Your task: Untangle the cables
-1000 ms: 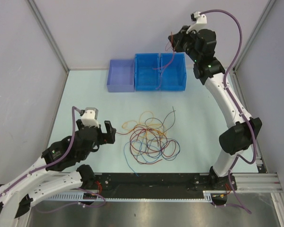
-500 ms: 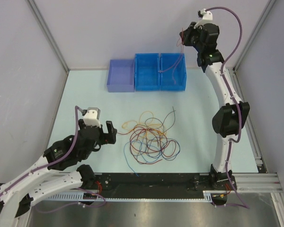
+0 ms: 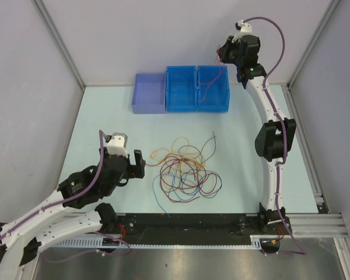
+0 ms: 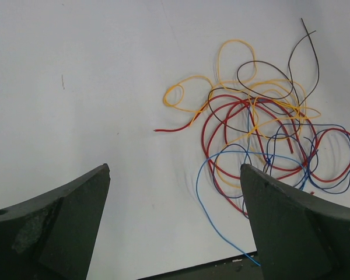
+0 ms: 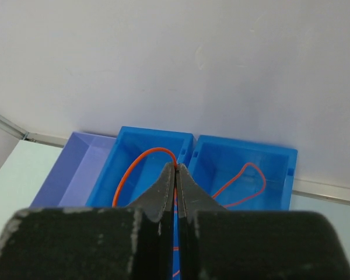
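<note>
Tangle, overhead view: the tangle of cables (image 3: 185, 172) is seen lying loose on the table (image 3: 105, 116), well apart from the bins.
Left gripper, overhead view: the left gripper (image 3: 139, 165) is held spread just beside the heap, with nothing gripped.
Right gripper, overhead view: the right gripper (image 3: 223, 51) is poised high above the blue bin (image 3: 197, 106), and a red cable (image 3: 209, 81) is hung from it down into the bin.
Left wrist view: wide-apart fingers (image 4: 52, 227) are shown facing the heap, where red, yellow, blue and black strands are crossed many times.
Risk at the heap: if a crossing is pinched, several strands are likely to be dragged together and knots tightened.
Right wrist view: the fingers (image 5: 163, 186) are pressed together on the red cable, and a red-orange loop is seen in the right compartment.
Risk at the bin: if the strand is let go from this height, its tail could be draped over the divider or rim, or dropped outside.
</note>
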Robot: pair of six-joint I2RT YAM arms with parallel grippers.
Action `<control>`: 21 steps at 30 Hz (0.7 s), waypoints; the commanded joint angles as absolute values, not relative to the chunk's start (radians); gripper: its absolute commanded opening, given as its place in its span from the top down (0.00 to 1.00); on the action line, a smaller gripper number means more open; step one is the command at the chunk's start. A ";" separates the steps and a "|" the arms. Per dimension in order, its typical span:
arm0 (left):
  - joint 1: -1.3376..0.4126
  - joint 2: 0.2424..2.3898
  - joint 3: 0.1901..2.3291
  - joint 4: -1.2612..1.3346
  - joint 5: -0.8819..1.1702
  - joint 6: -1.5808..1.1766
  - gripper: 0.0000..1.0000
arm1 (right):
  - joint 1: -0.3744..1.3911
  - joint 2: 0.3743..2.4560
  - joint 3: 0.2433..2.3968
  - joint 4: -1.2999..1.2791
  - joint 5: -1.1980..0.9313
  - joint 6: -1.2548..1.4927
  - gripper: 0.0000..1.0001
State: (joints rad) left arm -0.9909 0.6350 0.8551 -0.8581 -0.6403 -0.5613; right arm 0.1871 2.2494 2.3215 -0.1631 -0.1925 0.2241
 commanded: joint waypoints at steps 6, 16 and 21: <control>-0.988 0.589 0.868 -0.868 -0.699 -0.580 0.02 | 0.190 2.244 2.353 -0.132 -0.181 0.221 0.29; -0.971 0.591 0.865 -0.859 -0.687 -0.574 0.02 | 0.198 2.194 2.321 -0.175 -0.163 0.215 0.19; -0.959 0.578 0.865 -0.859 -0.689 -0.575 0.02 | 0.207 2.062 2.112 -0.253 -0.075 0.314 0.25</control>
